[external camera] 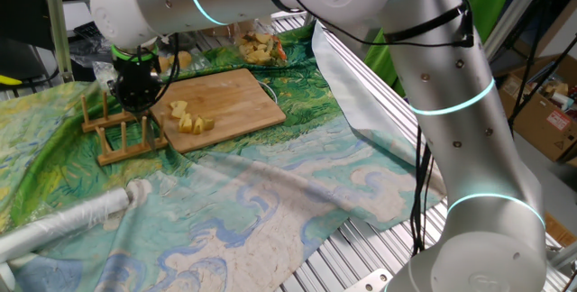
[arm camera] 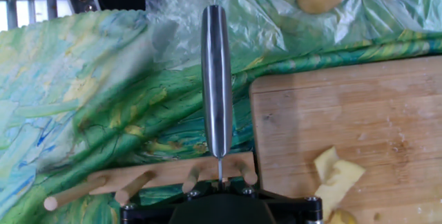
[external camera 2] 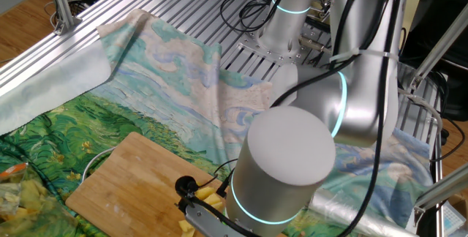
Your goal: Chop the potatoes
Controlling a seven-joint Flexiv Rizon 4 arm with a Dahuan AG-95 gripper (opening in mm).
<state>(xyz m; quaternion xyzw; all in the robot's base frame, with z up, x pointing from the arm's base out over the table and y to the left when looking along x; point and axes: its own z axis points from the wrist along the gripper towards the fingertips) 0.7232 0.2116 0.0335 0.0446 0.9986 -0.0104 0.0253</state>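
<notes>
Hand view: glossy steel knife [arm camera: 216,86] above pegged (wooden) rack [arm camera: 148,180].

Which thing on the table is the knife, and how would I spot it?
Find the wooden board, then look just off its edge to the wooden peg rack. The knife stands there among the pegs, under the gripper: the only shiny metal thing among wood and cloth.

Pincer [external camera: 137,103] fingertips hidden; potatoes [external camera 2: 207,197] half behind the arm.
</notes>
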